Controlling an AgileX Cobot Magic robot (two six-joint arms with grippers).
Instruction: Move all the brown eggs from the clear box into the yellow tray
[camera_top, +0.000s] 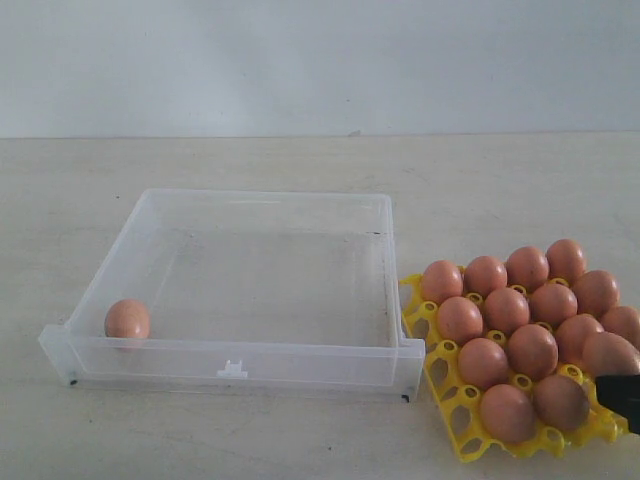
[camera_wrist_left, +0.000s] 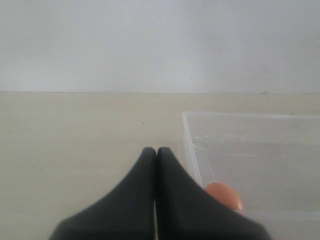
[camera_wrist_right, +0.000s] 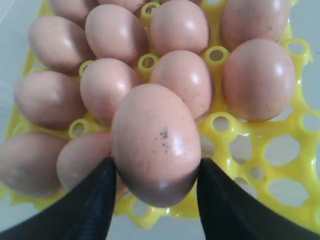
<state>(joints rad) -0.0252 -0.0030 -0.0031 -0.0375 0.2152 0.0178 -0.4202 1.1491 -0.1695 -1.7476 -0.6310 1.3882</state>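
Observation:
One brown egg (camera_top: 127, 319) lies alone in the front left corner of the clear box (camera_top: 262, 198). The yellow tray (camera_top: 452, 408) to the right of the box holds several brown eggs. My right gripper (camera_wrist_right: 156, 167) is shut on a speckled brown egg (camera_wrist_right: 155, 132), one finger on each side, low over the tray (camera_wrist_right: 280, 145) near its edge. In the exterior view only a black piece of that gripper (camera_top: 622, 398) shows at the right edge. My left gripper (camera_wrist_left: 156, 151) is shut and empty, outside the box wall (camera_wrist_left: 192, 150), with the lone egg (camera_wrist_left: 226, 196) just beyond it.
Box and tray stand on a pale tabletop (camera_top: 150, 430) in front of a plain white wall. The tray's near row has open cups (camera_wrist_right: 250, 150) beside the held egg. The left arm does not show in the exterior view.

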